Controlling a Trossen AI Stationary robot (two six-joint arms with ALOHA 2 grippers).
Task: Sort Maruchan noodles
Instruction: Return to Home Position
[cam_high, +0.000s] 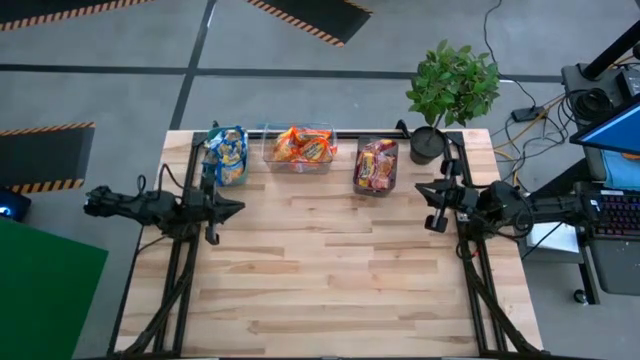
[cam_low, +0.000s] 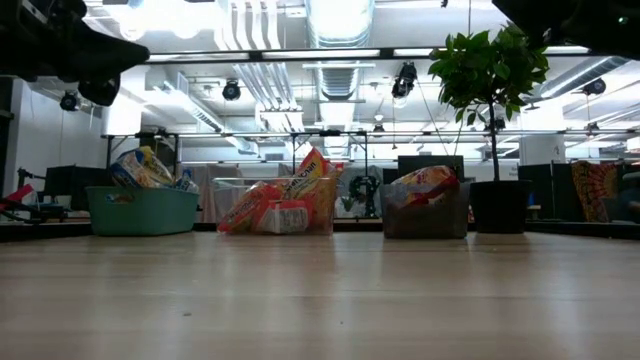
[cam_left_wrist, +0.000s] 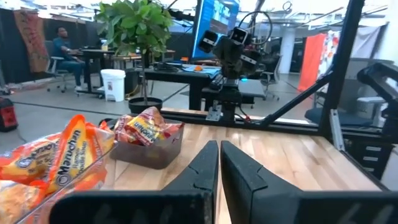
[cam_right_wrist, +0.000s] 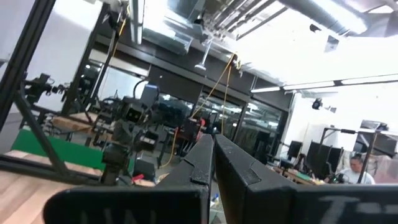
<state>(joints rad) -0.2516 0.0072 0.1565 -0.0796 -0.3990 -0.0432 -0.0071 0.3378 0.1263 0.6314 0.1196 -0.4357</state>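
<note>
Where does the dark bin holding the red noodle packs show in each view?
High view: dark bin with red noodle packs, rightmost bin at the far edge of the table.
Low view: right of centre, just left of the plant's pot.
Left wrist view: on the table, in front of the plant.
Right wrist view: not in it.
Shared landmark: the potted plant.

The left arm (cam_high: 140, 207) and the right arm (cam_high: 530, 207) are matte black, built of slim tubes between chunky rounded joints, with thin black cables (cam_high: 165, 180) looping beside them. The left gripper (cam_left_wrist: 219, 144) has two dark, smooth wedge fingers (cam_left_wrist: 202, 171) that narrow toward their tips from a broad black crossbar (cam_left_wrist: 124, 208) behind them. The right gripper (cam_right_wrist: 213, 135) has the same black tapering pair.
</note>
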